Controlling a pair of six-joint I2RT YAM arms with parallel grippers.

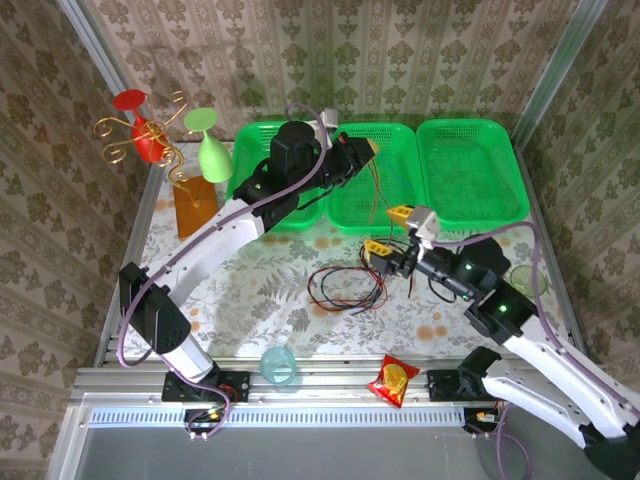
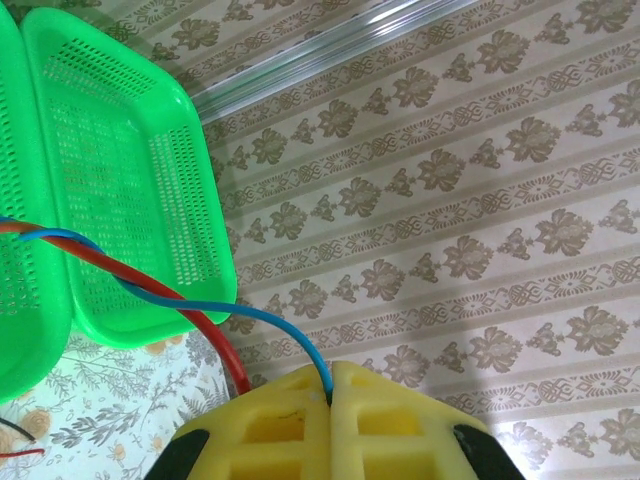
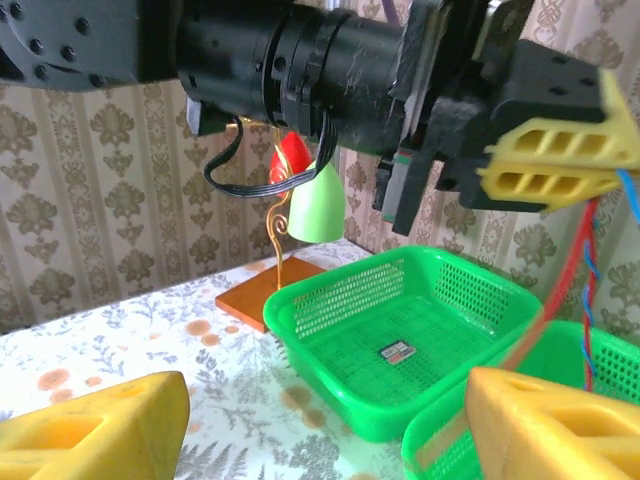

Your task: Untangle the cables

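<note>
Left end effector (image 2: 331,385) tight around cables (image 2: 170,302).

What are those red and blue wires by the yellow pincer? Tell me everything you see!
Two thin, bendy cables twisted round each other: a red cable and a blue cable. The left pincer is shut on the blue cable, which enters the seam between its yellow fingers; the red one drops beside them. Both cross the air before a green basket.
</note>
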